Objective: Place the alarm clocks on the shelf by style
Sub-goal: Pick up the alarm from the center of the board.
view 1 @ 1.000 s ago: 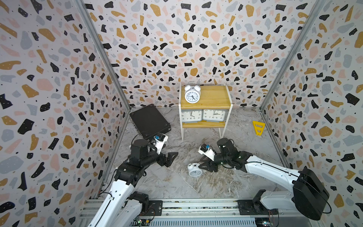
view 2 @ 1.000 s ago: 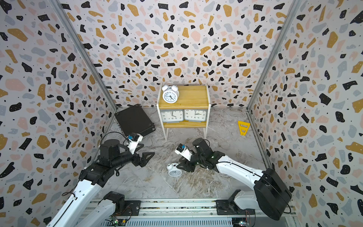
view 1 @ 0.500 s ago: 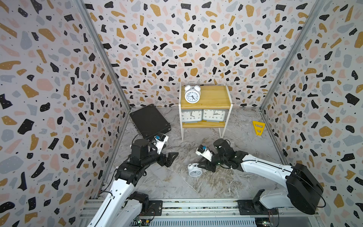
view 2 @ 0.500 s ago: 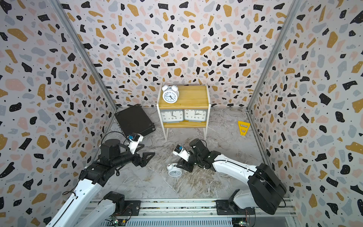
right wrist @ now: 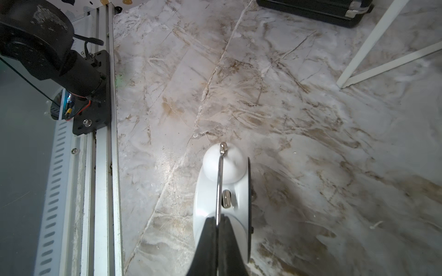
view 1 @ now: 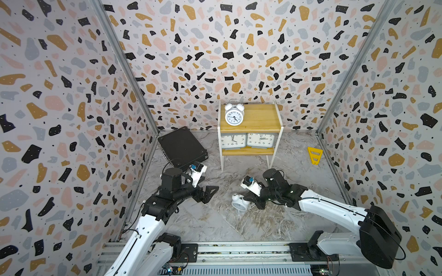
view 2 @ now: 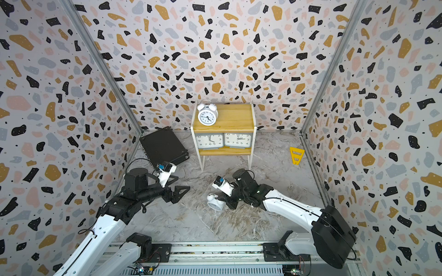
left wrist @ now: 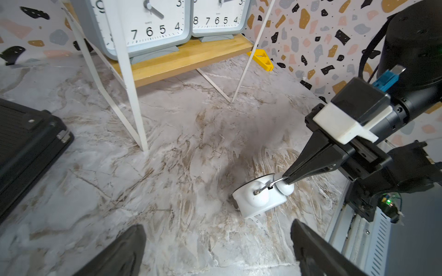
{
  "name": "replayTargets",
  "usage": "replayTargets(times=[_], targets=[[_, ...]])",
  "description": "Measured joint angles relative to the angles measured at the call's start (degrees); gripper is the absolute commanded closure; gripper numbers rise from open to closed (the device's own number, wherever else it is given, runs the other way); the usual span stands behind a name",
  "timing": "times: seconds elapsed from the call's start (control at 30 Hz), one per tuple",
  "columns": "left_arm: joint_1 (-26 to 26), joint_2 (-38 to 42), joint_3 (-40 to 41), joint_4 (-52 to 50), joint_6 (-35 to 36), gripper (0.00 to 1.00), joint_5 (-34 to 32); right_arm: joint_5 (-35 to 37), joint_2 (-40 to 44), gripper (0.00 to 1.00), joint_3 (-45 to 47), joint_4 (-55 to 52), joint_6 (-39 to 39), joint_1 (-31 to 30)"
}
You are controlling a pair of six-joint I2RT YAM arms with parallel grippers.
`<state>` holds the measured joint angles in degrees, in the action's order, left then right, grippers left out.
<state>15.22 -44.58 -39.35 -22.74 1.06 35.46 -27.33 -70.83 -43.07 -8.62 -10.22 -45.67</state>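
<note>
Right claw pinched tight — left claw spread wide, hovering.

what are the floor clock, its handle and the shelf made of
Floor clock: plastic or painted metal; smooth glossy white shell, can't tell which.
Handle: metal wire, thin with a chrome glint.
Shelf: wood boards with visible yellowish grain, matt. Its frame is thin white bars, probably painted metal.
</note>
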Motion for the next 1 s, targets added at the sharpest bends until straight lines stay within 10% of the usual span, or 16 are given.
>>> replayTargets(times=[0.37,1.0], targets=[[10.0,-9.6,-6.8,-1.9,8.4,0.28,6.5,-4.3,6.3,1.0,-6.7,-11.6,-4.7,0.0],[20.9,-19.2,-12.3,-6.1,20.2,0.37,10.5,-8.5,7.1,1.0,-7.5,-16.4,-6.2,0.0]])
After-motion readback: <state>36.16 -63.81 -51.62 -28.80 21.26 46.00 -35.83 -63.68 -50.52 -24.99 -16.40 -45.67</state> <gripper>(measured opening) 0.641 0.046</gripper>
